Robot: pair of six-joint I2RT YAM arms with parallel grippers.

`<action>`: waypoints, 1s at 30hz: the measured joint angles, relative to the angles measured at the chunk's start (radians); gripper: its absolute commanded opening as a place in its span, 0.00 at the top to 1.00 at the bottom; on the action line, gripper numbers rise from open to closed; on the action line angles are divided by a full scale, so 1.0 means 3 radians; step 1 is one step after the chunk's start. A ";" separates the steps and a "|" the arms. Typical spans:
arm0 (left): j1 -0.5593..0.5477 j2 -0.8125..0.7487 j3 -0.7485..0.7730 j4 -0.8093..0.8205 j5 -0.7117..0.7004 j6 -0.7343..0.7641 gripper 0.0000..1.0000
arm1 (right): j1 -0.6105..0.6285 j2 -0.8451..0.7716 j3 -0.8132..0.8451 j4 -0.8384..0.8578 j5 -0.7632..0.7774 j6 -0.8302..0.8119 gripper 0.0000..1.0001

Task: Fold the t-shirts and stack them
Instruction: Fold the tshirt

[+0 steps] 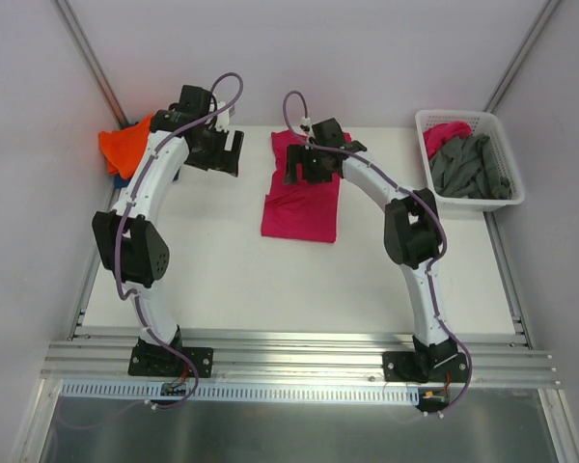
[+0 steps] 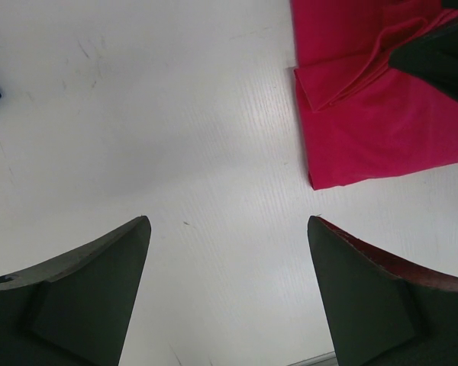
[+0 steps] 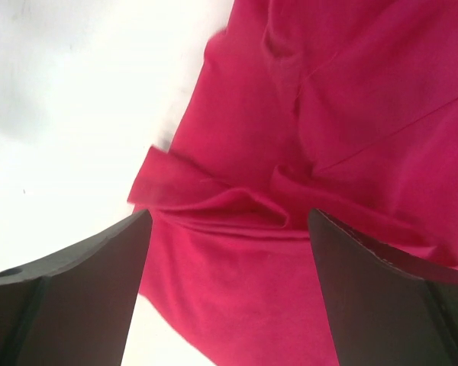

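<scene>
**Inspection: magenta t-shirt part-folded, both claws released**

Status. The magenta t-shirt (image 1: 302, 198) lies on the table (image 1: 270, 280) just past centre toward 12 o'clock, folded into a narrow upright rectangle. Its near end is flat; its far end is bunched into loose ridges, plain in the right wrist view.

Claws. The right gripper (image 3: 229, 217) hangs over that bunched far end, jaws wide apart and holding nothing. The left gripper (image 2: 227, 229) is likewise released and empty, over bare table at the shirt's 9 o'clock, clear of the cloth.

Other stock. An orange t-shirt (image 1: 124, 145) sits at the table's 10 o'clock corner, heaped rather than flat, with a dark blue t-shirt (image 1: 177, 175) showing beneath it. Grey t-shirts (image 1: 468, 169) and a scrap of pink fill the white basket (image 1: 463, 116) at 2 o'clock.

Judgement. The fold looks unfinished — one more crosswise fold seems due before stacking.

Hazards:
- A pinch into the ridged end may catch only the top layer, so the lift peels the fold open.
- With the left claw off the cloth, a one-sided lift would let the free side sag and twist.
- Dragging instead of lifting would rumple the flat near end.
- The 10 o'clock pile is uneven and close to the wall — a shirt laid there could slide off.
</scene>
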State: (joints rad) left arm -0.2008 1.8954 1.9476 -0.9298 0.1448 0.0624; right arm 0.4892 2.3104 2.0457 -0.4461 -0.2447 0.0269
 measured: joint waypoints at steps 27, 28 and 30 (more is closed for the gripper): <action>0.0000 -0.0086 -0.0075 0.0006 -0.0001 -0.0013 0.15 | 0.0549 -0.0069 -0.0332 -0.0038 -0.0282 0.0224 0.12; 0.0000 -0.0092 -0.0075 0.0006 -0.0003 -0.0013 0.15 | 0.0554 -0.0069 -0.0332 -0.0042 -0.0278 0.0219 0.12; 0.0000 -0.0113 -0.0086 0.0010 -0.0003 -0.0013 0.15 | 0.0563 -0.0069 -0.0331 -0.0047 -0.0252 0.0200 0.12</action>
State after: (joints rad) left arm -0.2008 1.8614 1.9217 -0.9268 0.1440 0.0586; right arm 0.6582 2.2898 1.9465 -0.4603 -0.3202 0.0868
